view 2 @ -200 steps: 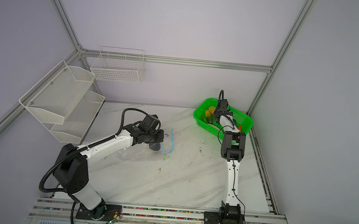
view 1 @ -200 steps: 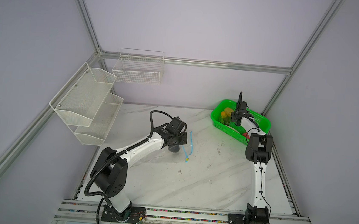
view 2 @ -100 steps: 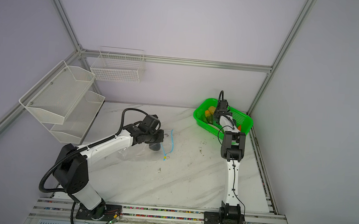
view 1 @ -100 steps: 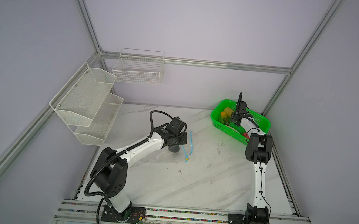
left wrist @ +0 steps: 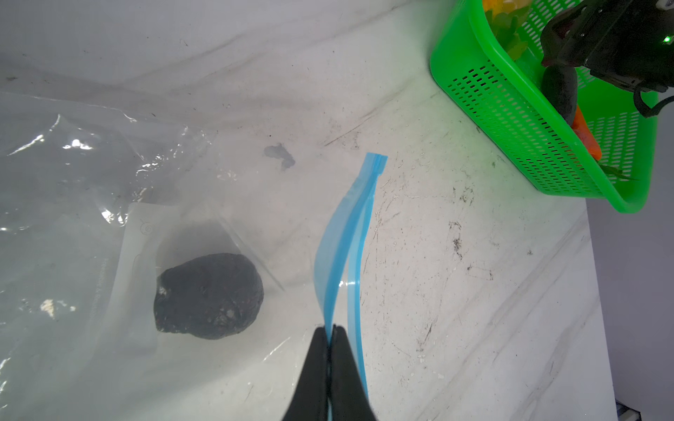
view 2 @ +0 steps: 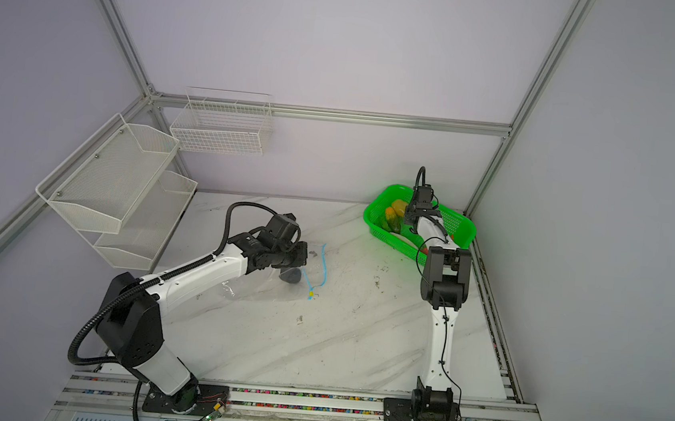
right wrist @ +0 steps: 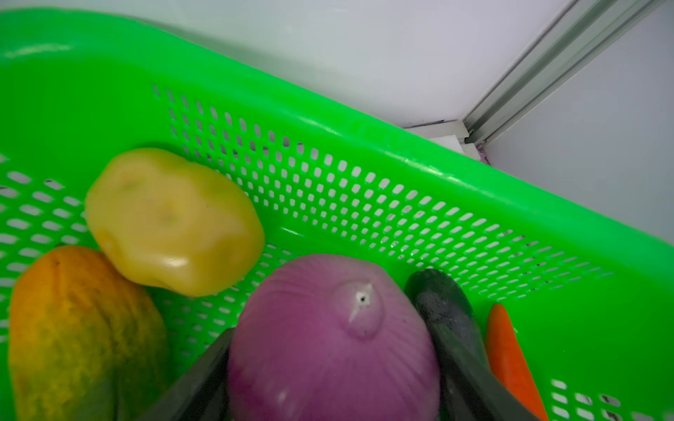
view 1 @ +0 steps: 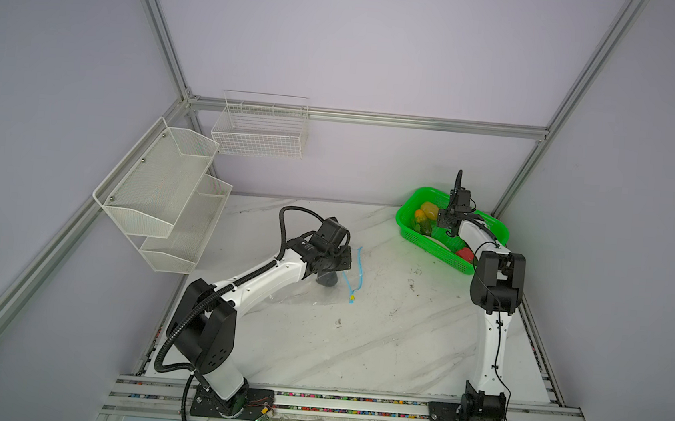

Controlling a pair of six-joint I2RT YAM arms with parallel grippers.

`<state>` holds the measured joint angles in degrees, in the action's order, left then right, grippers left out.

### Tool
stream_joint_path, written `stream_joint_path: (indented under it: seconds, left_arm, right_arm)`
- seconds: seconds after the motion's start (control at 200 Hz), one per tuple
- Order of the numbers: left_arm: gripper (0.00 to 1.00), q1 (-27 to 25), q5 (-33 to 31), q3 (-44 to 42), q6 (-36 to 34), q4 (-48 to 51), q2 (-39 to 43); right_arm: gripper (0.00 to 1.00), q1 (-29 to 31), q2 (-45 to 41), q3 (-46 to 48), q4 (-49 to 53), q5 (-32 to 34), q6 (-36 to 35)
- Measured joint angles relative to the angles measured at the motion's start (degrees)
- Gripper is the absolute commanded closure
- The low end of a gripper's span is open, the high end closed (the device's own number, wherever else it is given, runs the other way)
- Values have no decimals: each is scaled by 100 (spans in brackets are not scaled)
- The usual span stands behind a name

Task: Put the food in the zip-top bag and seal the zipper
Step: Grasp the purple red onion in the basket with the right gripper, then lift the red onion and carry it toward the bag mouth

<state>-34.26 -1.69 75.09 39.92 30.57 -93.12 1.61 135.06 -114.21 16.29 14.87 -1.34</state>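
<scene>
The purple onion (right wrist: 310, 364) sits inside the green basket (right wrist: 364, 138), clasped on both sides by the right gripper (right wrist: 332, 331). A yellow piece (right wrist: 171, 218) and a carrot (right wrist: 507, 357) lie near it in the basket. Well apart from the basket, the clear bag (left wrist: 91, 164) lies on the table (view 1: 398, 350) with a dark avocado (left wrist: 209, 295) inside. The left gripper (left wrist: 330, 339) is clenched on the bag's blue zipper (left wrist: 350, 226).

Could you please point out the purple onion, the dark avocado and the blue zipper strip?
purple onion (right wrist: 328, 339): right wrist view, ribbed top.
dark avocado (left wrist: 209, 295): left wrist view, its middle.
blue zipper strip (left wrist: 344, 233): left wrist view, mid-length.
</scene>
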Motion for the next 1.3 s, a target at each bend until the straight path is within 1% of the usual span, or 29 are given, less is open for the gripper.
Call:
stream_joint_path:
  seconds: [0.08, 0.195, 0.425, 0.505, 0.6, 0.77, 0.925, 1.14, 1.3]
  left_arm:
    - [100, 0, 0, 0, 2, -28, 57]
    - [100, 0, 2, 0, 2, -68, 92]
    - [100, 0, 2, -22, 2, -103, 164]
    - [100, 0, 9, -22, 2, -114, 197]
    - [100, 0, 22, -22, 4, -120, 208]
    - [100, 0, 22, -22, 7, -122, 221]
    - [100, 0, 20, -22, 4, -122, 308]
    - [100, 0, 9, -22, 4, -122, 437]
    - [100, 0, -13, -22, 7, -122, 496]
  right_arm:
    - [35, -2, -190, 221, -61, -234, 140]
    - [35, -2, -627, 796, -120, -581, 369]
    - [37, 44, -1827, 2022, -413, -1209, 793]
    - [37, 118, -2181, 2297, -452, -1346, 911]
    - [37, 339, -2485, 2441, -463, -1467, 1012]
    - [37, 1014, -3023, 2796, -575, -1803, 1209]
    - [37, 1539, -3486, 3464, -809, -2533, 1464]
    - [38, 1775, -3871, 4251, -874, -3425, 1718]
    - [38, 1954, -4138, 4636, -962, -3869, 1814]
